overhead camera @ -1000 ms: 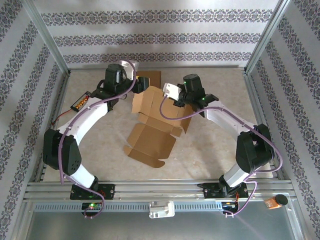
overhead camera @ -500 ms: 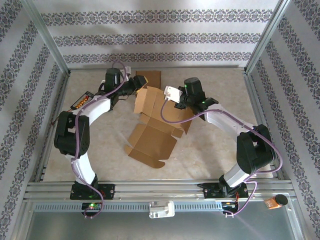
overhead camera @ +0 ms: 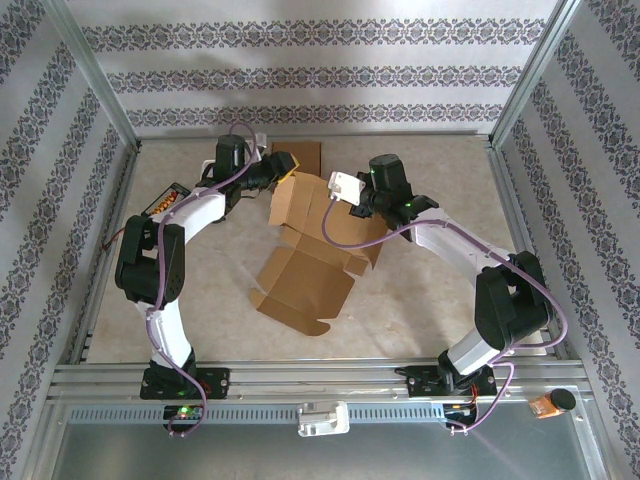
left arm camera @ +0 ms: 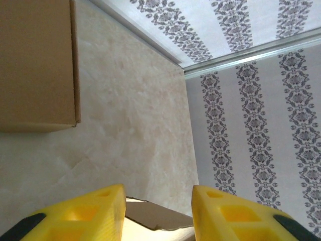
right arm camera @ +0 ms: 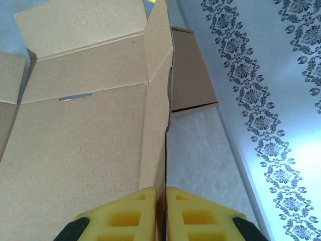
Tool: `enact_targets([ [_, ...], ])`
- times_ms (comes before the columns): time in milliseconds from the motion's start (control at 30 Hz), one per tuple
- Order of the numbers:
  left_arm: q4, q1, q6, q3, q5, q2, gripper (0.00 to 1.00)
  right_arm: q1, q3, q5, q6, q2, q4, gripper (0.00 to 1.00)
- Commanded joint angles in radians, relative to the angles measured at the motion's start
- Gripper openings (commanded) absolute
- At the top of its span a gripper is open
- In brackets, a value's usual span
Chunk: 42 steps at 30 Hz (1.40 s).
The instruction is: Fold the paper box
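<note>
A pale marbled tabletop [overhead camera: 430, 300] is walled in by patterned panels. At its middle lies the brown corrugated paper box [overhead camera: 300, 280], mostly unfolded: the near panels are spread flat, while the far part is raised between the two arms. A separate brown cardboard box [overhead camera: 305, 155] is seen at the far edge of the table, apart from the work.

The box can be judged light and fairly stiff across its panels, yet weak along the scored creases, where it is meant to bend. A thin edge is easily crushed or torn, so a flap is best taken near a crease and at mid-height, not by a loose corner.

The upright side flap [right arm camera: 156, 100] is pinched edge-on by the right gripper [right arm camera: 160, 193], its yellow fingers pressed together on the cardboard. The left gripper [left arm camera: 158, 193] is held with its jaws apart, facing the right-hand wall; a cardboard corner [left arm camera: 155, 219] is seen low between them, and whether it is touched cannot be told.
</note>
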Motion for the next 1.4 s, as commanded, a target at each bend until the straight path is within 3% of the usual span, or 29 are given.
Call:
enact_targets([
  [0,-0.007,-0.016,-0.003,0.014,0.037,0.017,0.39,0.015,0.026,-0.008,0.017,-0.002,0.003,0.12],
  [167,0.0,-0.034,-0.013,-0.04,0.027,-0.035,0.31,0.017,0.032,0.046,0.034,0.011,0.003,0.11],
  [400,0.051,-0.085,-0.027,-0.126,0.013,-0.104,0.29,0.022,0.043,0.064,0.07,0.031,0.003,0.08],
  [833,0.219,-0.122,-0.076,-0.191,0.026,0.013,0.29,0.06,0.001,0.076,0.046,0.035,0.034,0.11],
  [900,0.217,-0.122,-0.038,-0.189,0.022,0.0,0.3,0.063,-0.006,0.09,0.036,0.029,0.038,0.11],
  [1000,0.169,-0.123,0.073,-0.197,-0.015,-0.049,0.41,0.076,-0.021,0.136,0.005,0.017,0.056,0.12],
  [1100,0.031,-0.122,0.294,-0.237,-0.165,-0.143,0.49,0.09,-0.05,0.18,-0.046,0.008,0.078,0.12],
  [1233,-0.044,-0.123,0.513,-0.342,-0.328,-0.276,0.51,0.101,-0.077,0.221,-0.094,0.006,0.103,0.12],
  [1367,-0.088,-0.144,0.633,-0.437,-0.37,-0.37,0.51,0.114,-0.104,0.254,-0.147,0.009,0.14,0.12],
])
